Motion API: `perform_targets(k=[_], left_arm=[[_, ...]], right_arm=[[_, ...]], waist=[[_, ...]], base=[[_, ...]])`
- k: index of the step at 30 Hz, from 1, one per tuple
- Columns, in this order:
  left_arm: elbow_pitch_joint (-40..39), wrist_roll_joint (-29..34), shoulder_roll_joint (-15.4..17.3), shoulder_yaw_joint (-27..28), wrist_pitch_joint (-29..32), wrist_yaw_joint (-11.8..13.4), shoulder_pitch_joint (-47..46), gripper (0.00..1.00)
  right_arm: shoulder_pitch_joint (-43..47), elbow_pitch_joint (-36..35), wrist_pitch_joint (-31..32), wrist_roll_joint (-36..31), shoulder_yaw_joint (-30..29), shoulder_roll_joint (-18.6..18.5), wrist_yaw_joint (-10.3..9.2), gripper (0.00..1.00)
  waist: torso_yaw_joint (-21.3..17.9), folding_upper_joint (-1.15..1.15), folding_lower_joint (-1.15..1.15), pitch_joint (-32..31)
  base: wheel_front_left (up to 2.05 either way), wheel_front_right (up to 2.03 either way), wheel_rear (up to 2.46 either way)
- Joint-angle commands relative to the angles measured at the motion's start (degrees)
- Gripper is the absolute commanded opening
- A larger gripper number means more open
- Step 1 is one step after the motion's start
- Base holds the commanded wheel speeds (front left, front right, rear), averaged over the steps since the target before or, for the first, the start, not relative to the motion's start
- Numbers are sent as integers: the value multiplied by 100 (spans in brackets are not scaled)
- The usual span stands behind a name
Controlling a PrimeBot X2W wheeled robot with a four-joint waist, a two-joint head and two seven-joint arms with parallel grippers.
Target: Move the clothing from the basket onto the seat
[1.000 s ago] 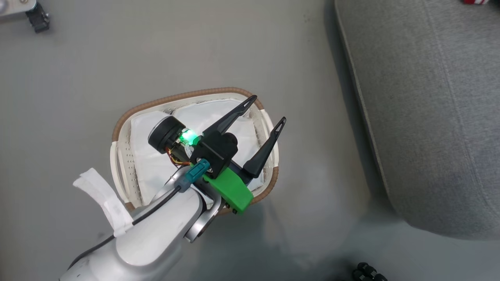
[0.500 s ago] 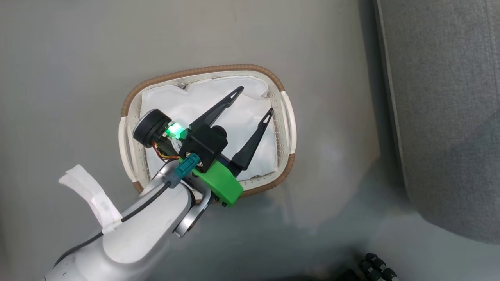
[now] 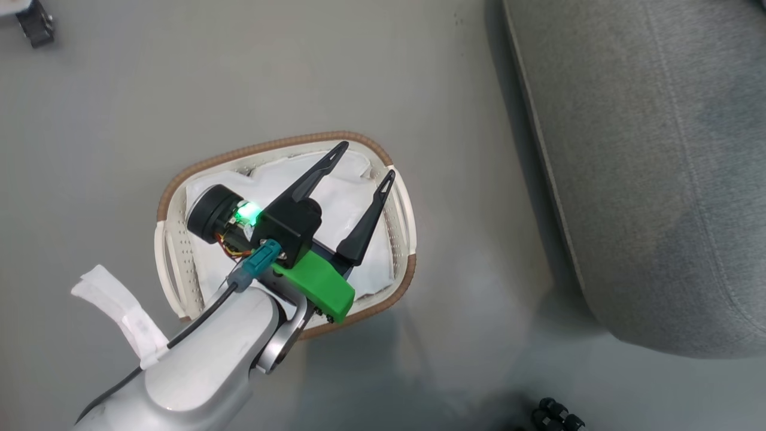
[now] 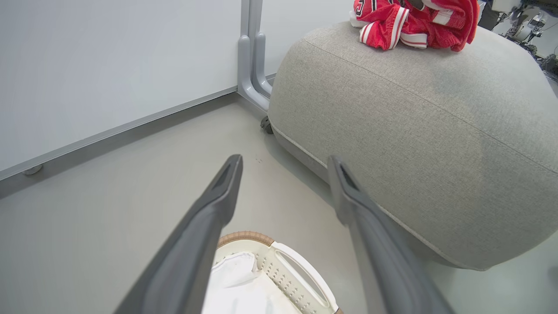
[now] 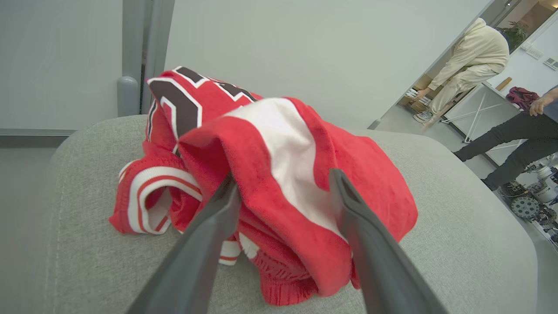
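Observation:
The cream basket stands on the floor with nothing but its white liner showing inside. My left gripper hovers over it, open and holding nothing, fingertips near the far rim. The left wrist view has the same gripper above the basket handle. The grey seat is to the right. Red clothing lies bunched on top of the seat. My right gripper is open right at the clothing, fingers either side of a fold, with the seat underneath. Black jersey lettering faces up.
A grey post and wall stand behind the seat. A small dark wheeled part sits at the far left and black wheels at the bottom edge. Two people stand far off to the right.
The head camera has swung, shifting the whole picture. My left gripper stays open over the basket, its fingertips now a little further in from the right handle.

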Motion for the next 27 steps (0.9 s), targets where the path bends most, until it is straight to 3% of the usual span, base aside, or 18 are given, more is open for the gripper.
perform_targets(k=[1, 17, 27], left_arm=[[42, -28, 19, 25, -55, 37, 92, 100], [776, -562, -225, 596, -470, 35, 674, 100], [875, -477, -380, 1287, -495, -8, 1347, 100]], right_arm=[[140, 25, -56, 75, 94, 5, -8, 100], [726, -157, -163, 718, 1106, 325, -8, 100], [1357, -414, -176, 997, 1536, 877, -8, 100]], waist=[[-173, 0, -1, -338], [215, 0, -1, -1691], [726, 0, -1, -2277]], base=[[0, 0, 0], [0, 0, 0], [0, 0, 0]])
